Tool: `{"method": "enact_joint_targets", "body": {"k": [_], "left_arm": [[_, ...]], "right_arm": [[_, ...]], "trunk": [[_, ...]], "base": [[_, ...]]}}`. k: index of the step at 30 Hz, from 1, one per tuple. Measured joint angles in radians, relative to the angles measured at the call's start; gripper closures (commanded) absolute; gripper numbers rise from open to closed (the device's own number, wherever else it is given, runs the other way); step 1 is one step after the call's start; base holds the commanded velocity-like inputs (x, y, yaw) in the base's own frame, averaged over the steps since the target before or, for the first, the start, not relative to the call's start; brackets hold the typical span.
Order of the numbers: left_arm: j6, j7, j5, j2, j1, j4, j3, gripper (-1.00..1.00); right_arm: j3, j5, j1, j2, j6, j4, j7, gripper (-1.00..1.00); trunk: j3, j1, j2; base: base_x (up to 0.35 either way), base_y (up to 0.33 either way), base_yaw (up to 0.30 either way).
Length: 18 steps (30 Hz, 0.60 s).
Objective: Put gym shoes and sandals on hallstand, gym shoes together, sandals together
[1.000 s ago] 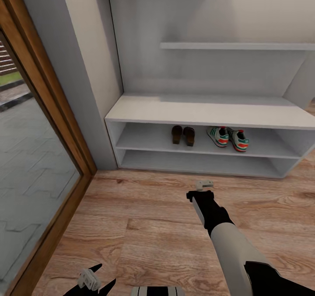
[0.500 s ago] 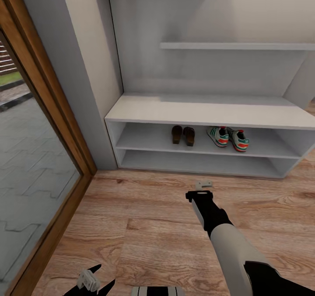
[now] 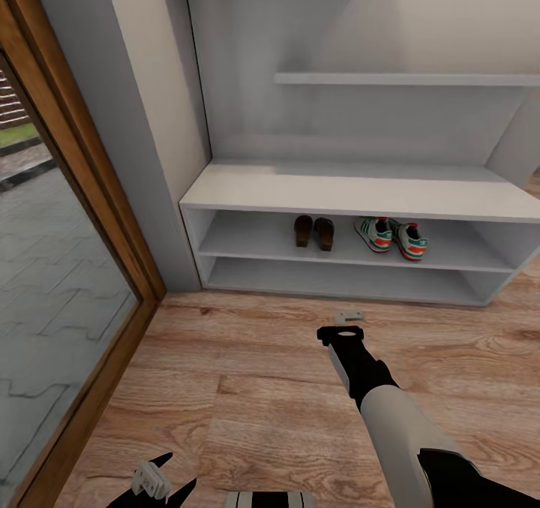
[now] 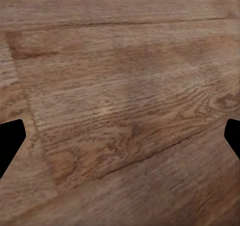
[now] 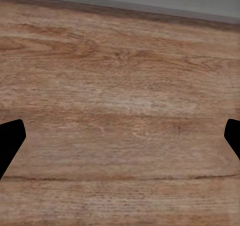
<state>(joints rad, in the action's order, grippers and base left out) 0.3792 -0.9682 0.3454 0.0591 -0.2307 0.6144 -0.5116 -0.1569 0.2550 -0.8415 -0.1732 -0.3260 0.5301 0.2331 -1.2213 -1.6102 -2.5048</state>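
1. Head view: the hallstand stands against the wall; on its upper open tier the two sandals sit side by side, and just to their right the two gym shoes sit side by side.
2. Head view: the right hand hangs above the corridor floor, in front of the rack and apart from it; the left hand lies low at the frame's near edge.
3. Left wrist view: the dark fingertips stand wide apart over bare planks; this hand is spread and holds nothing.
4. Right wrist view: the fingertips are likewise parted and empty above the floor, with the rack's pale base edge beyond.
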Motion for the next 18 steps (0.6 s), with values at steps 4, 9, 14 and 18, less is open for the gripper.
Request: {"method": "enact_joint_targets", "body": {"k": [4,9,14,18], "left_arm": [[0.000,0.001,0.001,-0.001,0.000,0.000,0.000,-1.00],[-0.001,0.002,0.001,-0.002,0.000,0.000,-0.001,-1.00],[-0.002,0.003,0.001,-0.002,-0.001,0.000,-0.001,-1.00],[-0.002,0.003,0.001,-0.002,-0.002,0.000,-0.001,-1.00]], "right_arm": [[0.000,0.000,0.006,0.000,0.024,-0.001,-0.012,-1.00],[0.000,0.002,0.018,0.018,0.047,-0.004,-0.043,-1.00],[0.000,0.000,0.033,0.072,0.078,-0.022,-0.109,-1.00],[0.000,0.000,0.037,0.103,0.099,-0.035,-0.162,-1.00]], "trunk": [[0.015,0.002,0.001],[0.035,0.004,0.002],[0.054,0.006,0.003],[0.070,0.008,0.004]], "base": [[0.000,0.000,0.000],[0.000,0.000,0.000],[0.000,0.000,0.000],[0.000,0.000,0.000]]}}
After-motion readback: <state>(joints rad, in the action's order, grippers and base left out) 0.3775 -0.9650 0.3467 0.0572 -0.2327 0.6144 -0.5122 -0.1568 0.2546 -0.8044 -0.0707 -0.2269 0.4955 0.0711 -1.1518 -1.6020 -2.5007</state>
